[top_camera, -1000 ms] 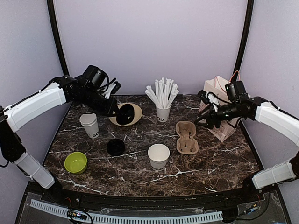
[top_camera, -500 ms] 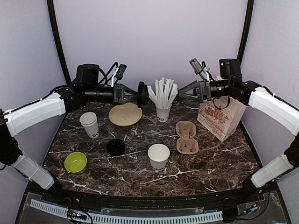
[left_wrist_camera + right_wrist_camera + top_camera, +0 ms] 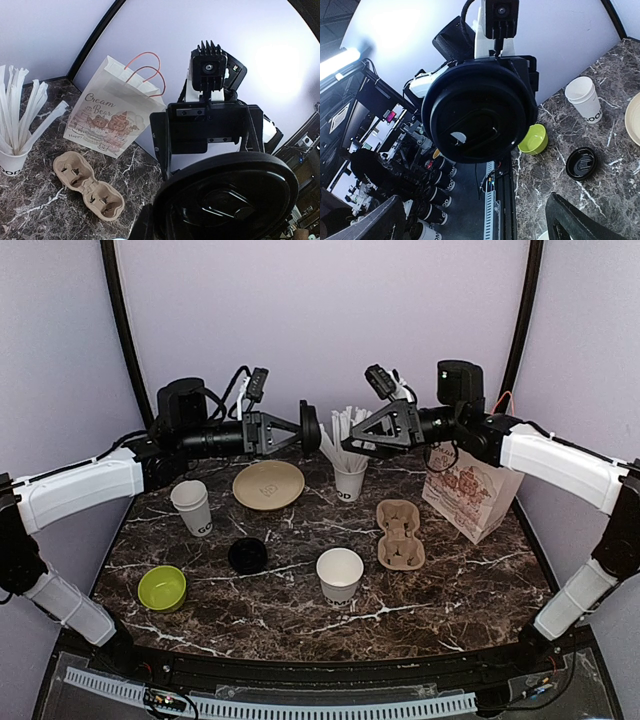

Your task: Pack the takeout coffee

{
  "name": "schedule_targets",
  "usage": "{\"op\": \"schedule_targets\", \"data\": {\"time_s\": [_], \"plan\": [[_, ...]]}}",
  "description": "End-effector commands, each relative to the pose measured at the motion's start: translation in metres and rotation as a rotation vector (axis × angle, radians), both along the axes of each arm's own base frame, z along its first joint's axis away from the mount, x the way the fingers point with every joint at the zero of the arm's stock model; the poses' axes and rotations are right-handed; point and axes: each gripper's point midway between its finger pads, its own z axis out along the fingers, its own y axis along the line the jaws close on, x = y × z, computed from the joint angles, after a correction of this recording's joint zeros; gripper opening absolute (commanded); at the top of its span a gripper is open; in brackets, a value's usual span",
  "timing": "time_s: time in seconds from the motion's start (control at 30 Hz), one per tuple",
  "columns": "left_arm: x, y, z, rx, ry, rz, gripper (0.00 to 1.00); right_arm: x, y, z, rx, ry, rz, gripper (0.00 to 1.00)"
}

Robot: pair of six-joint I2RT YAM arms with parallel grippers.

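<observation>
A takeout coffee with its lid on is out of view. My left gripper [image 3: 304, 429] is raised above the table's back, shut on a round black lid [image 3: 311, 428] held on edge, facing right. That lid [image 3: 225, 200] fills the lower right of the left wrist view. My right gripper [image 3: 352, 435] hangs just right of it, open and empty, pointing at the lid [image 3: 477, 112]; its fingers [image 3: 580, 220] stand wide apart. A lettered white cup [image 3: 192, 507] stands lidless at left, another lidless white cup [image 3: 340, 573] in the middle. A second black lid [image 3: 247, 556] lies on the table.
Below the grippers stands a white cup of straws [image 3: 349, 455]. A tan plate [image 3: 268, 484] lies behind the cups, a green bowl [image 3: 162, 587] at front left. The brown cup carrier [image 3: 400, 533] and the printed paper bag [image 3: 470, 490] are at right.
My left arm lifted the black lid higher and turned it to face right. My right gripper left the bag, rose, swung left toward the lid and opened wide.
</observation>
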Motion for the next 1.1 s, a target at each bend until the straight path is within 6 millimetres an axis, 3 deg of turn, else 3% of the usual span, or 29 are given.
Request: {"op": "schedule_targets", "data": {"time_s": [0.0, 0.37, 0.67, 1.07], "plan": [[-0.01, -0.003, 0.011, -0.022, -0.046, -0.022, 0.11, -0.005, 0.014, 0.022, 0.036, -0.024, 0.028, 0.99], [-0.018, -0.017, 0.006, 0.009, -0.061, -0.053, 0.11, -0.004, 0.039, 0.021, 0.02, 0.0, 0.064, 0.99], [-0.018, -0.023, 0.002, 0.033, -0.065, -0.059, 0.11, -0.007, 0.044, 0.019, 0.024, 0.019, 0.09, 0.98], [-0.013, -0.021, 0.001, 0.055, -0.081, -0.026, 0.12, -0.004, 0.044, 0.008, 0.004, 0.017, 0.071, 0.74]]}}
